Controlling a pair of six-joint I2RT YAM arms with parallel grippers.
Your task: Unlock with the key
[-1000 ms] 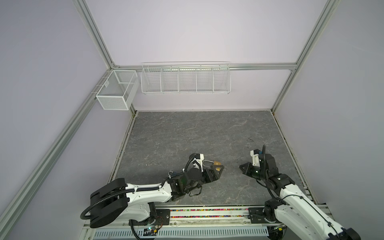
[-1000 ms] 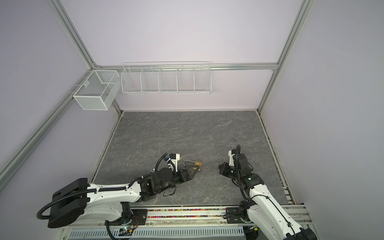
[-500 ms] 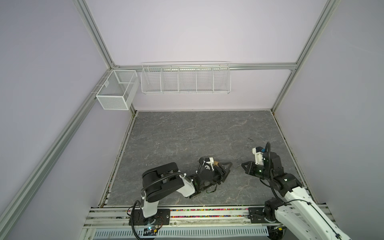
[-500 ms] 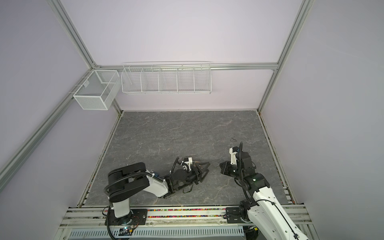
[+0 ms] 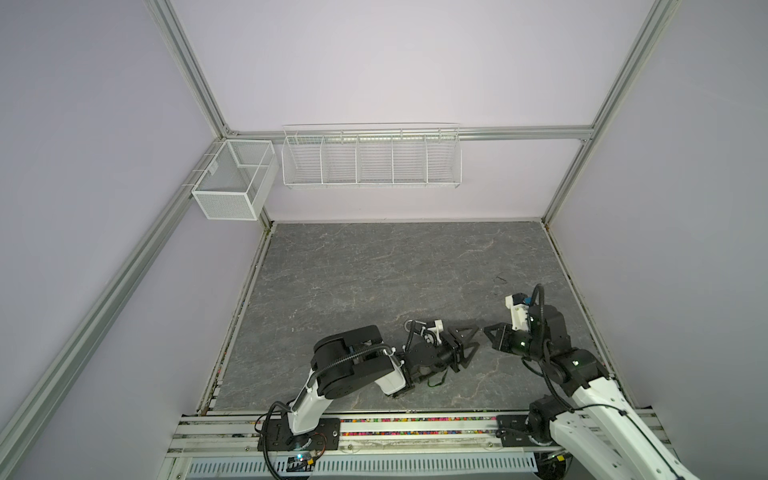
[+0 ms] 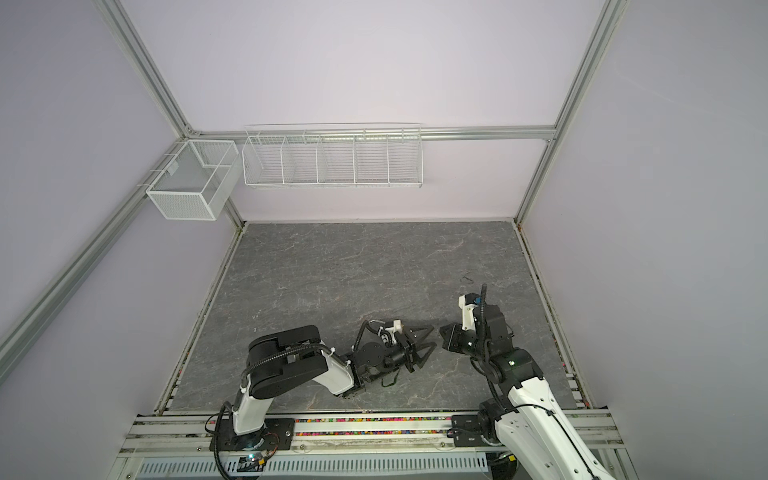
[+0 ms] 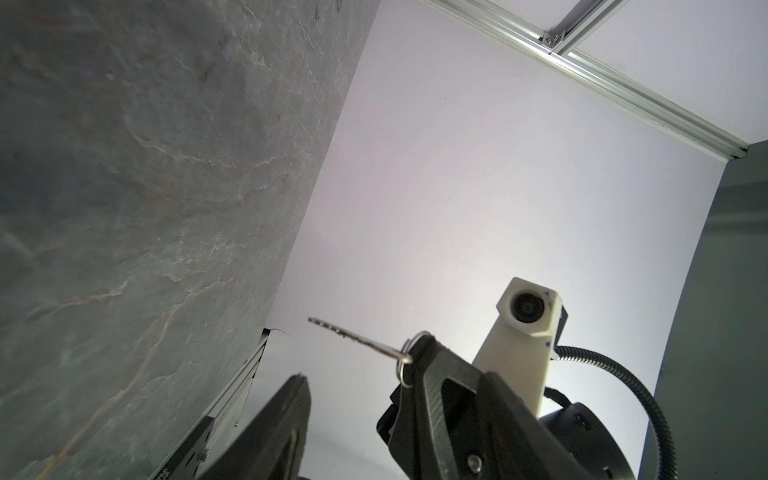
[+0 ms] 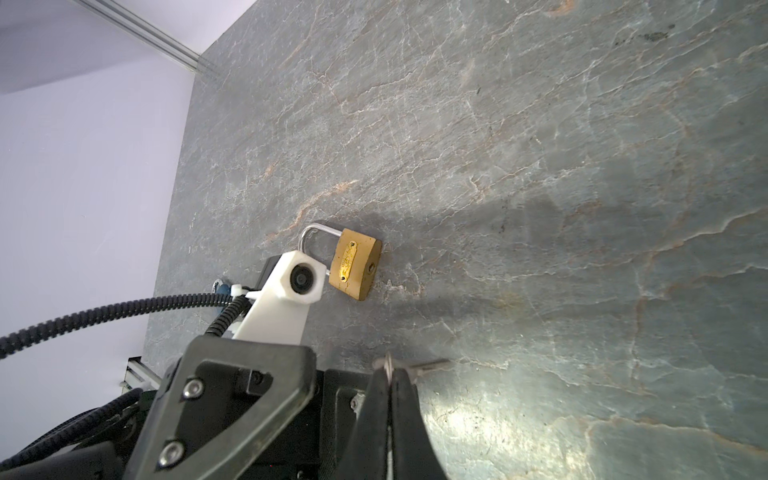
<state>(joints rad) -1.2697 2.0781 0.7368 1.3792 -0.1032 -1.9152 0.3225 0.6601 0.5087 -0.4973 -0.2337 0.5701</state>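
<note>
Two small metal pieces are making up this job, and I am expecting both to handle stiff and slick. I am reading the padlock [image 8: 355, 270] as dense brass, likely to skate on the stone-look table [image 5: 374, 270] if nudged. I am wanting it taken across its flat faces, leaving the keyhole end free. It is lying flat just beside the left wrist camera [image 8: 301, 282], at about 9 o'clock from the right gripper [image 8: 390, 376]. In both top views that wrist is hiding it. The key [image 8: 430, 365] is looking thin, light and apt to twist. The right gripper is pinching it by the head, jaws clamped together, blade sticking out past the tips. That arm is reaching in from about 4 o'clock on the table, gripper hovering low. The left gripper [image 5: 467, 345] is sitting near 6 o'clock, forearm folded back and wrist rolled on its side. Its jaws are standing apart with nothing between them, pointing at 3 o'clock toward the key.
</note>
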